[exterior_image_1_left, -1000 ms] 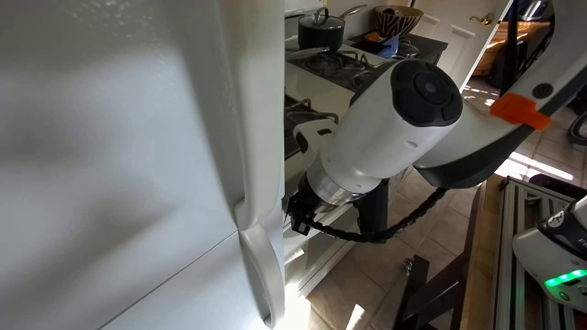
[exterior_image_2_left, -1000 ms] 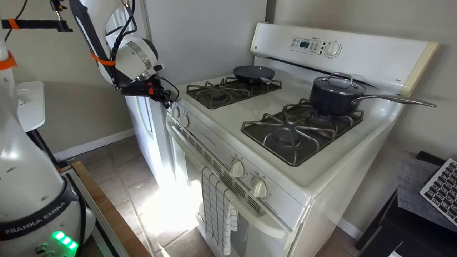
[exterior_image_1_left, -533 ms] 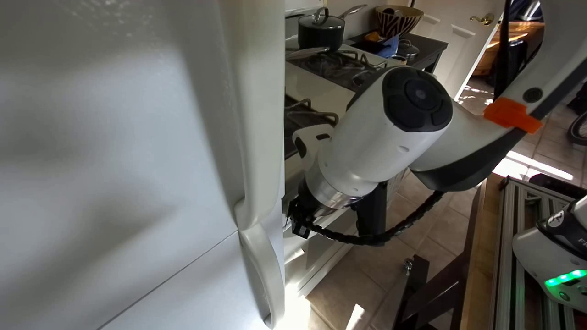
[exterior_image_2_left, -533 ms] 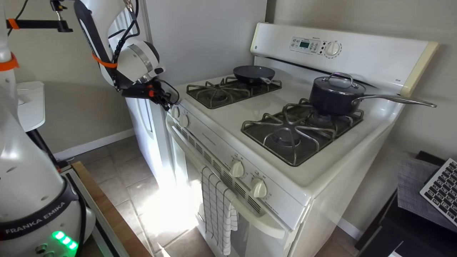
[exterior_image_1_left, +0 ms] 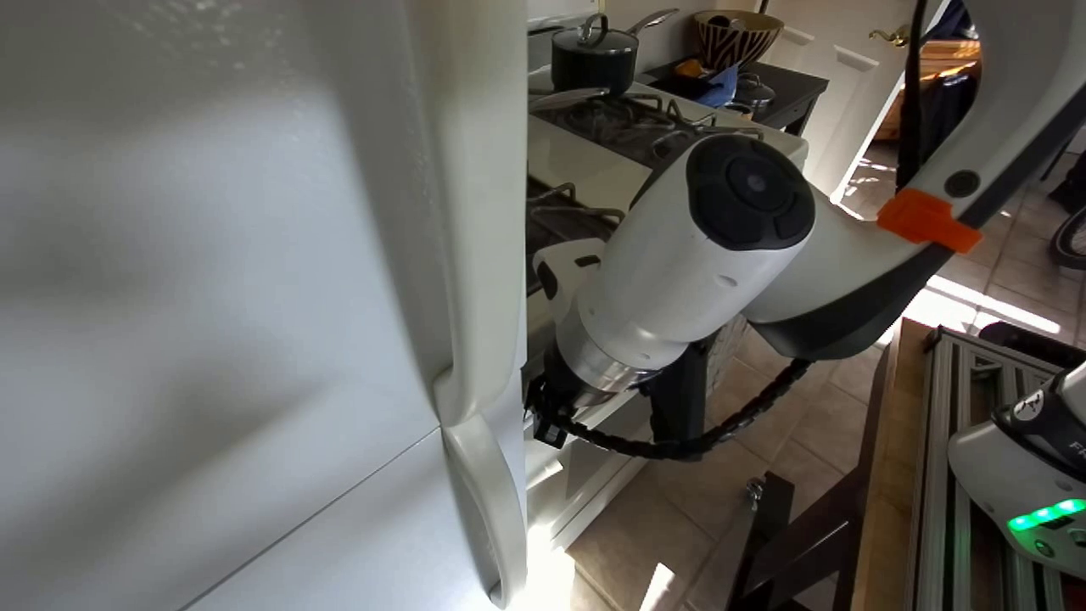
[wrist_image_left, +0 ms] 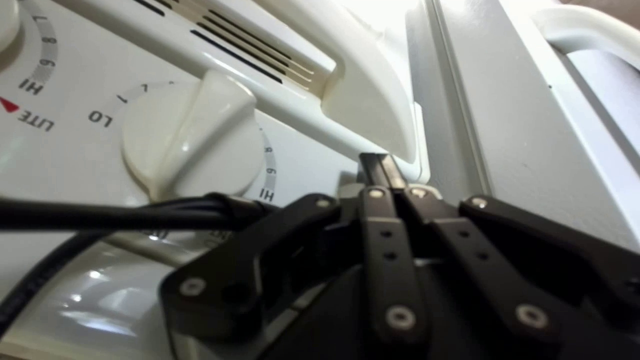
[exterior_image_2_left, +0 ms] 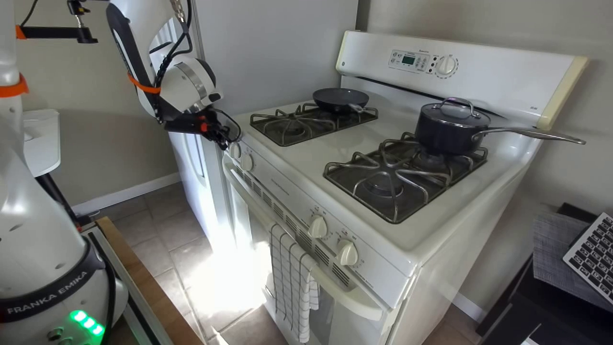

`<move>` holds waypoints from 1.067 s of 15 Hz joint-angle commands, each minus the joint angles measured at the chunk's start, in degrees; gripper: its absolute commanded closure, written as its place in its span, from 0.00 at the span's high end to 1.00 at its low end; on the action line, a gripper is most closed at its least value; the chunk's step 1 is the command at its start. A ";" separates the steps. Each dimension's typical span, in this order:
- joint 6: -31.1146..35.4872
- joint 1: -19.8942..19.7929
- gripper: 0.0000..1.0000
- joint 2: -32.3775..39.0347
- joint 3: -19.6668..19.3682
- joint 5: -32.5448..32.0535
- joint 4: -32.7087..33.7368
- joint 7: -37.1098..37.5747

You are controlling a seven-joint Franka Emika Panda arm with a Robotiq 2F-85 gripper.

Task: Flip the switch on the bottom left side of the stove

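The white stove (exterior_image_2_left: pixel 297 182) stands beside the fridge and also shows in an exterior view (exterior_image_1_left: pixel 585 161). Its two left front knobs show in an exterior view: the outermost knob (exterior_image_2_left: pixel 234 150) and its neighbour (exterior_image_2_left: pixel 246 162). In the wrist view the outermost knob (wrist_image_left: pixel 200 140) is large, its ridge slanted, with LO and HI marks around it. My gripper (wrist_image_left: pixel 382 170) is shut, fingertips together with nothing seen between them. The tips are beside that knob, on its fridge side, over the panel's end. A small pale part behind the fingers is mostly hidden. The gripper also shows in both exterior views (exterior_image_2_left: pixel 222 143) (exterior_image_1_left: pixel 550 431).
The fridge (exterior_image_1_left: pixel 212 255) stands close beside the stove's left end. The oven handle (wrist_image_left: pixel 375 90) runs just beyond the fingertips. A towel (exterior_image_2_left: pixel 292 282) hangs on it. A pan (exterior_image_2_left: pixel 340 99) and a lidded pot (exterior_image_2_left: pixel 448 129) stand on the grates. A black cable (wrist_image_left: pixel 125 217) crosses the knob.
The arm has shifted slightly, left and down in an exterior view, with its upper links moving most. The fingertips have dropped a little by the stove's left corner. The knobs look unchanged.
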 commanded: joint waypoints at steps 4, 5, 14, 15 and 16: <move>-0.23 0.87 0.00 -0.25 -0.29 -0.29 0.26 4.05; -0.22 0.84 0.00 -0.23 -0.27 -0.18 0.27 4.02; -0.51 0.90 0.00 -0.49 -0.24 -0.02 0.38 4.41; -0.67 0.88 0.00 -0.50 -0.20 0.21 0.34 4.40; -0.75 0.88 0.00 -0.52 -0.18 0.32 0.31 4.39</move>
